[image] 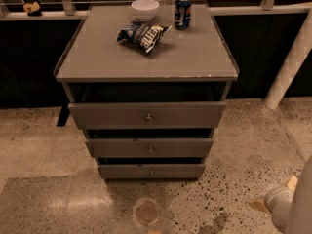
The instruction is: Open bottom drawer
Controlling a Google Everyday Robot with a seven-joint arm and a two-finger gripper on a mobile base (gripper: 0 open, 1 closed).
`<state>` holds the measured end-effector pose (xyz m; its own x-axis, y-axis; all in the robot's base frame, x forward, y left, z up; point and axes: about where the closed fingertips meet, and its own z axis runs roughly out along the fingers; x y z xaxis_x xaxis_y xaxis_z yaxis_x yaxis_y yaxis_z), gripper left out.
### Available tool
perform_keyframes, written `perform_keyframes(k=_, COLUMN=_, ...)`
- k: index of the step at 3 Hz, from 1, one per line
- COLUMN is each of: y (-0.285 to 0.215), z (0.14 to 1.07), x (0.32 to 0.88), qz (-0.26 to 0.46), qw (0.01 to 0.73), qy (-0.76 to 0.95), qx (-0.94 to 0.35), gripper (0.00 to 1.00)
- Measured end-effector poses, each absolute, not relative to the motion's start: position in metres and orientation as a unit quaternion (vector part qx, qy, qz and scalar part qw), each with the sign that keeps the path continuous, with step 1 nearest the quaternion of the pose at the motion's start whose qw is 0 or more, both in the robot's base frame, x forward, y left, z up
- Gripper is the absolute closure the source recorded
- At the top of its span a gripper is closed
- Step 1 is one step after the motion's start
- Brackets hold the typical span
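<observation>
The grey cabinet (146,57) has three drawer fronts stacked down its face. The bottom drawer (122,171) is the lowest and narrowest front, with a small round metal knob (151,172) at its centre. A dark gap shows above it, as it does above the two fronts higher up. My gripper is open and in view. It shows with a white rounded part of my arm (285,206) in the lower right corner, well to the right of the drawers and touching nothing.
On the cabinet top lie a chip bag (143,34), a white bowl (145,8) and a blue can (183,12). A white post (290,65) slants down at the right. A round floor plate (147,212) sits in the speckled floor before the cabinet.
</observation>
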<state>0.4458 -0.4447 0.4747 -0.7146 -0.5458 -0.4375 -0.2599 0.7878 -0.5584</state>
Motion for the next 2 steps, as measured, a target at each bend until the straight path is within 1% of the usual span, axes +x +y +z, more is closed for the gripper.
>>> perform_keyframes(k=1, y=-0.4404, z=0.4748, x=0.4619, qz=-0.217, qw=0.301, qy=0.902, qx=-0.222, gripper=0.0)
perform_keyframes(k=2, y=-0.4403, z=0.4745, x=0.4613, qz=-0.216, qw=0.301, qy=0.902, qx=-0.223, gripper=0.0)
